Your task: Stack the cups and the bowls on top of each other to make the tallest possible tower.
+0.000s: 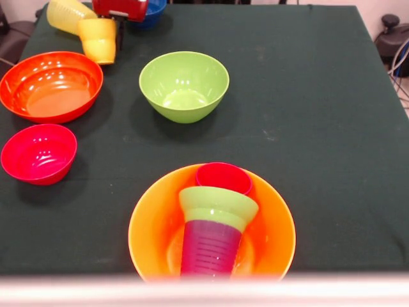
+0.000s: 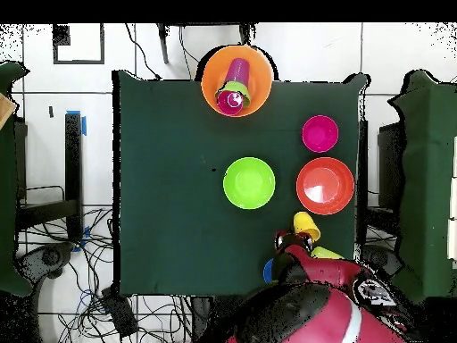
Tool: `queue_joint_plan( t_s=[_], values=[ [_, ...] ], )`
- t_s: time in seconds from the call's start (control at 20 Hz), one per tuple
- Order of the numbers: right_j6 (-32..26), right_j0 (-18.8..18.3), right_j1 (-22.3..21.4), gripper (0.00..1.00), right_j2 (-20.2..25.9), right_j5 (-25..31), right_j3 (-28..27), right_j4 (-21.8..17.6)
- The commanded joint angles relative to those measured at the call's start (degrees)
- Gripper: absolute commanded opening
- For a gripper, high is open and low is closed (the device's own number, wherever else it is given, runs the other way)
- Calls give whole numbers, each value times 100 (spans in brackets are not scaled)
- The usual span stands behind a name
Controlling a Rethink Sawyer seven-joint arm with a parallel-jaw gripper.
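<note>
Tower (image 1: 214, 220) sits near edge of table (image 1: 319, 128), front view: purple cup (image 1: 209, 246) in big yellow-orange bowl (image 1: 153, 224), small green bowl (image 1: 217, 206) and red-pink cup (image 1: 223, 177) on top. Gripper (image 1: 120, 9) at far left, by yellow-orange cup (image 1: 99, 39); finger state unclear. Large green bowl (image 1: 184, 85) mid-table, loose.

- We face the robot from above, across the desk (image 1: 307, 96), close in.
- From high overhead we look straight down, robot's base at bottom.
- Both views share the desktop.
</note>
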Motion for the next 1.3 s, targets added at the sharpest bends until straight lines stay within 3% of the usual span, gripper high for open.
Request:
queue_joint_plan(
  t_s=[0.05,0.35,0.7,1.05,1.3],
  values=[
    [-145,-276,-223,0,1320,2276,-212,341],
    [-439,-129,-826,0,1449,3750,-316,810],
    [-407,49,-1046,0,1438,4403,-514,740],
    [-1005,-621,-1639,0,2796,4216,-310,903],
    [-1158,-950,-1656,0,3582,4003,-508,826]
  ],
)
